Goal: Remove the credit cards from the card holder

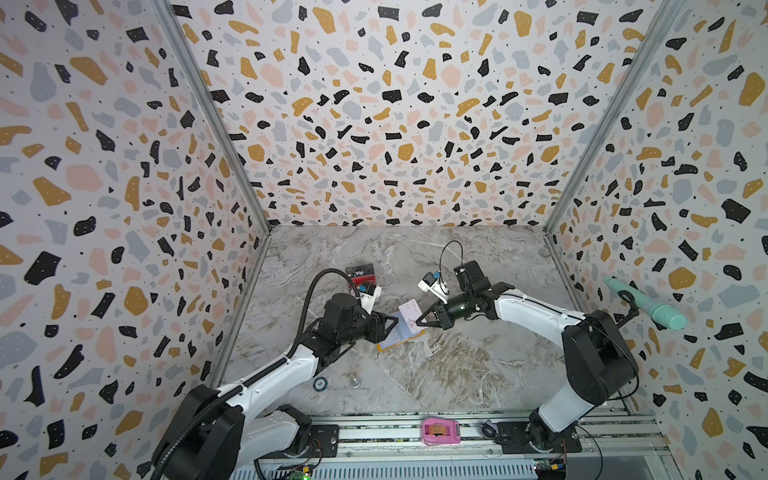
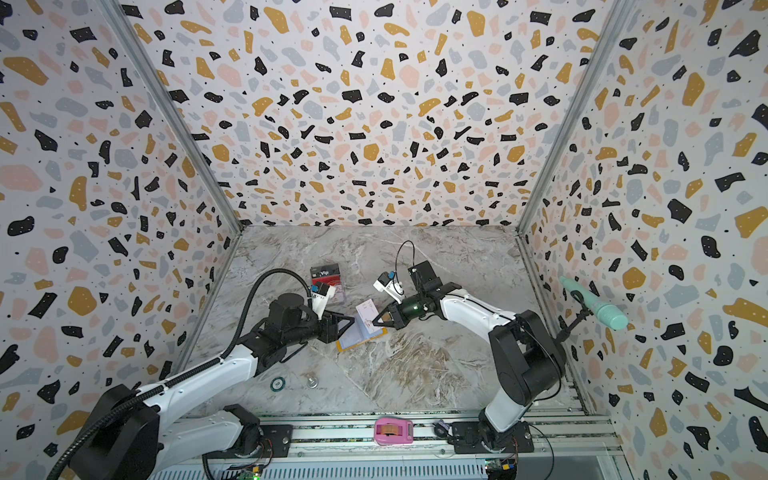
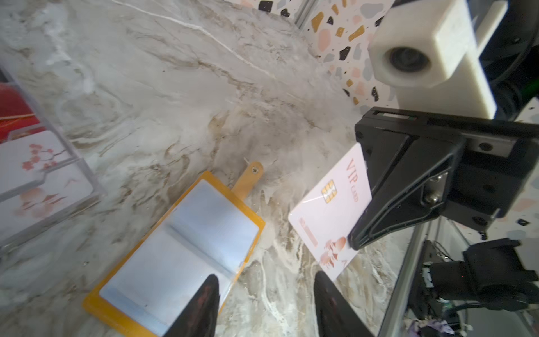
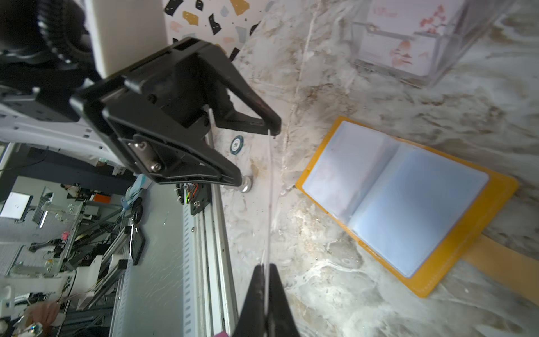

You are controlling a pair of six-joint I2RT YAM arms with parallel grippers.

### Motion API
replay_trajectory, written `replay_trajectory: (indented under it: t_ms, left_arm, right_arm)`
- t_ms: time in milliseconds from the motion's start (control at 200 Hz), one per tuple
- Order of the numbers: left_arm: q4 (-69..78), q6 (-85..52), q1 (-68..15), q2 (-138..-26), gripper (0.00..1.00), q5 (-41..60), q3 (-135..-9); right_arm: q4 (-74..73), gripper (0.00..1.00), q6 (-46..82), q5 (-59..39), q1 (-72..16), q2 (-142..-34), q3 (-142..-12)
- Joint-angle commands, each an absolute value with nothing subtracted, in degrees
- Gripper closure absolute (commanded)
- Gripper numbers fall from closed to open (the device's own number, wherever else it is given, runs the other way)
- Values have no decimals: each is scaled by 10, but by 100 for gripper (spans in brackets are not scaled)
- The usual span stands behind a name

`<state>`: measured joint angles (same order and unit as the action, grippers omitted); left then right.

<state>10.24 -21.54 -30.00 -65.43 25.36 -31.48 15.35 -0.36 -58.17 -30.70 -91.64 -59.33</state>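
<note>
In both top views the card holder [image 1: 399, 336] [image 2: 358, 338] lies open and flat on the marble table [image 1: 457, 365], its long axis slanting from near left to far right. One white card [image 1: 409, 311] [image 2: 366, 311] hangs just above its far half, tilted, long axis running away from the camera. The right arm stretches low from the near right; the right gripper [image 1: 417, 322] [image 2: 376, 322] points left at the holder, pinched on that card. The left arm climbs from the near left, wrist bent, and the left gripper [image 1: 391, 329] [image 2: 351, 325] points right at the holder's left side. Beyond the holder a clear stand [image 1: 375, 275] holds a dark red card [image 1: 360, 272] and pale floral ones.

In the left wrist view the holder [image 3: 175, 253] shows two bluish sleeves, its snap tab [image 3: 248, 178] pointing away. The card [image 3: 329, 210] faces the camera, chip and VIP lettering up; the right gripper [image 3: 357, 243] grips one long edge by the floral corner. The left gripper [image 3: 267, 289] stands half open, holding nothing, the card's corner just beside one fingertip [image 3: 323, 287].

In the right wrist view the right gripper [image 4: 266, 272] is clamped on the card [image 4: 269, 181], seen edge-on. The left gripper [image 4: 256, 151] has parted jaws; whether a tip touches the card's far end I cannot tell. The holder [image 4: 437, 262] lies beside the card
</note>
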Motion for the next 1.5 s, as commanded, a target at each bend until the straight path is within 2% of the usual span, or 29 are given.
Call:
replay_trajectory:
  t_ms: [0,130,335,475,581,831,926,996,1136,1271,1396,1497]
  left_arm:
    - [109,-208,-296,-627,42,317,-332]
    - [129,-221,-296,-602,38,383,-338]
    - [135,-238,-296,-590,41,463,-343]
    - [135,-246,-296,-592,54,487,-344]
    - [135,-253,-296,-591,69,501,-347]
    - [134,-266,-296,-584,86,504,-348]
    - [138,-274,-296,-584,91,501,-350]
    - [140,-282,-296,-582,93,492,-350]
    - [175,-301,-296,-574,98,468,-343]
    - [211,-327,-296,-565,100,429,-329]
    - [252,-354,-296,-550,100,374,-311]
    - [309,-386,-296,-537,100,323,-285]
  right_arm:
    - [179,98,-49,-642,-309,-879,-589]
    - [169,99,-56,-670,-313,-862,-579]
    - [168,99,-85,-700,-339,-858,-580]
    - [180,99,-111,-703,-356,-864,-588]
    - [178,99,-113,-702,-356,-867,-589]
    - [167,97,-101,-687,-356,-875,-590]
    - [150,86,-85,-671,-356,-872,-585]
    - [124,70,-66,-658,-355,-864,-575]
    - [66,54,-22,-642,-349,-847,-549]
    - [-35,41,55,-623,-347,-816,-508]
    - [-190,31,170,-583,-348,-782,-448]
    - [-349,28,281,-559,-350,-769,-396]
